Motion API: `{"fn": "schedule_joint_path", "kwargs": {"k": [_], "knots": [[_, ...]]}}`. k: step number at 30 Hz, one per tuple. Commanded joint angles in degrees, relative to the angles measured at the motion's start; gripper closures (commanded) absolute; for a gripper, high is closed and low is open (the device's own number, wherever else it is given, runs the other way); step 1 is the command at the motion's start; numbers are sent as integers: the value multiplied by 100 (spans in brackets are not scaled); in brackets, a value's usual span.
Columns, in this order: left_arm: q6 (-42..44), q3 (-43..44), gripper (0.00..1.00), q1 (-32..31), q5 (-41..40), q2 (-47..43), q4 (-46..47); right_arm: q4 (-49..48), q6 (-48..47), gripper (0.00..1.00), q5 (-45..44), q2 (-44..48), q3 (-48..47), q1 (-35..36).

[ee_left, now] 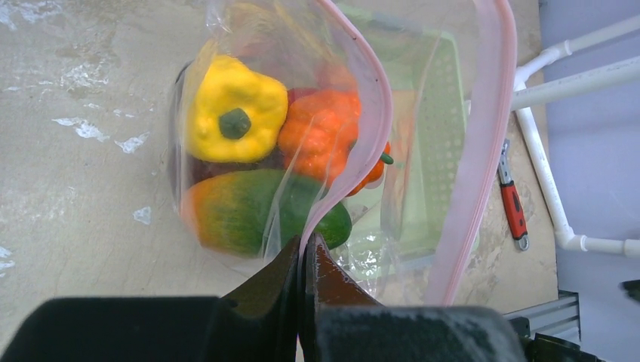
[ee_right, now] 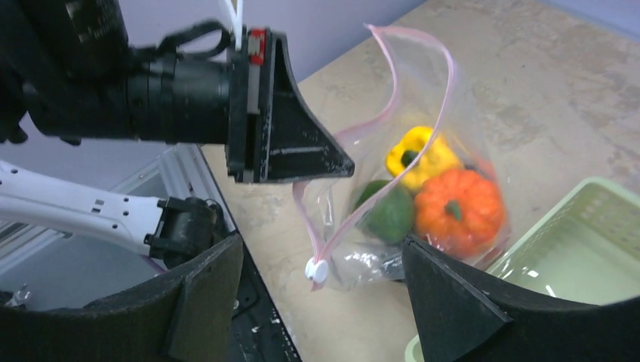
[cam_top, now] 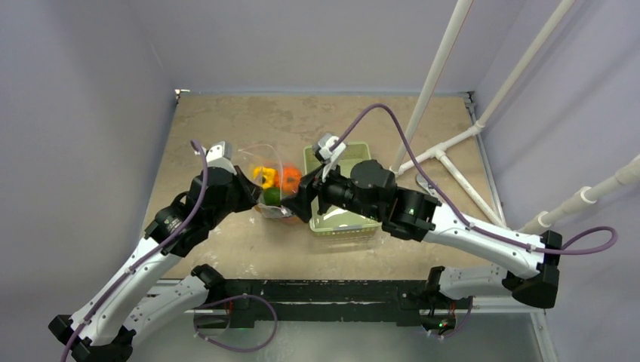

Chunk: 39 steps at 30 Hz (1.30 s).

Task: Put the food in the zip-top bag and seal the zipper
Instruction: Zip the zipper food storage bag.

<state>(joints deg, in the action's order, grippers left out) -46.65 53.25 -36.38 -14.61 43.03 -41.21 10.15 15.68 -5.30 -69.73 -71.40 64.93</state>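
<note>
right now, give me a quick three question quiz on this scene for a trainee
1. True or false: the yellow toy pepper lies inside the clear zip-top plastic bag.
2. What do the left arm's jaws pinch? A) the bag's thin pink zipper strip B) the pale green plastic basket C) the orange toy pumpkin
3. Fill in: the right arm's jaws are ____ (open or shut).

Key: 1 true; 2 A; 3 open
</note>
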Motion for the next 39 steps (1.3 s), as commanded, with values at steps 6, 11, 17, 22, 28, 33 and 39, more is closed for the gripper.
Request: {"fn": "schedule_joint_path", "kwargs": {"k": [6,11,17,22,28,33,39], "knots": [[-167,-164,100,29,166,-73,304,-1790,221,21,-338,926,1609,512],[-171,-181,100,26,193,-110,321,-2643,-228,22,-1009,1047,2248,1001],[-187,-232,100,31,251,-127,337,-4034,-1067,24,-1755,964,2876,1453],[-173,-236,100,31,291,-143,342,-4874,-1620,23,-2194,492,3093,1574],[-163,-231,100,34,290,-201,285,-5545,-2029,22,-2399,10,3209,1585],[-167,-229,100,28,298,-220,280,-5992,-2247,22,-2462,-264,3287,1585],[-169,-216,100,30,307,-241,262,-6193,-2394,22,-2406,-583,3273,1593]]}}
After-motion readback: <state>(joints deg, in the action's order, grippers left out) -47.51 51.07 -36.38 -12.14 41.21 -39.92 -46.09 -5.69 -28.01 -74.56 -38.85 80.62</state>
